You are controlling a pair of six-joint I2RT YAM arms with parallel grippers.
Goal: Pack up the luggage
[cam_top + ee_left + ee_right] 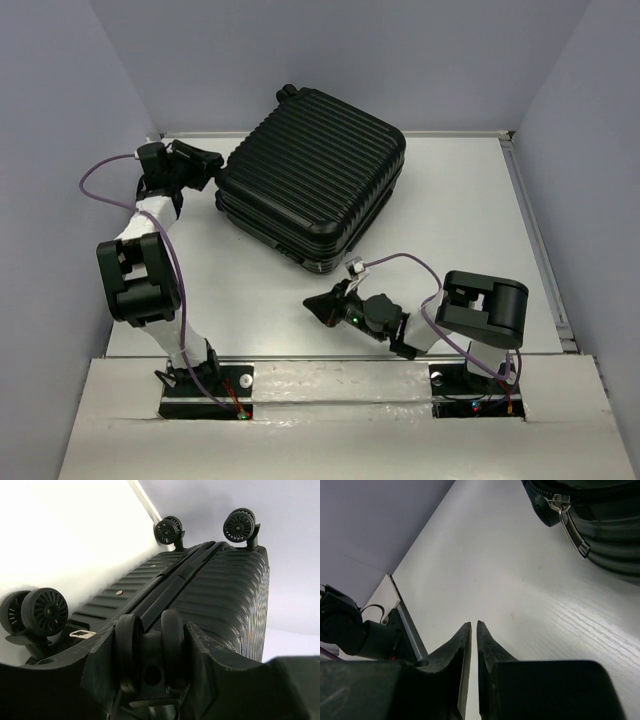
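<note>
Black fingers [462, 645] of the right gripper [313, 306], near, are pressed together on nothing (parked, it seems). Farther back the shut luggage [315, 175] is laid flat on the table [460, 220]; a left wheel [127, 650] is pinched by the left gripper [214, 163], likely to drag it.

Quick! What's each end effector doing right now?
Left end effector: around a caster wheel of the luggage; grip cannot be told.
Right end effector: closed, holding nothing.
</note>
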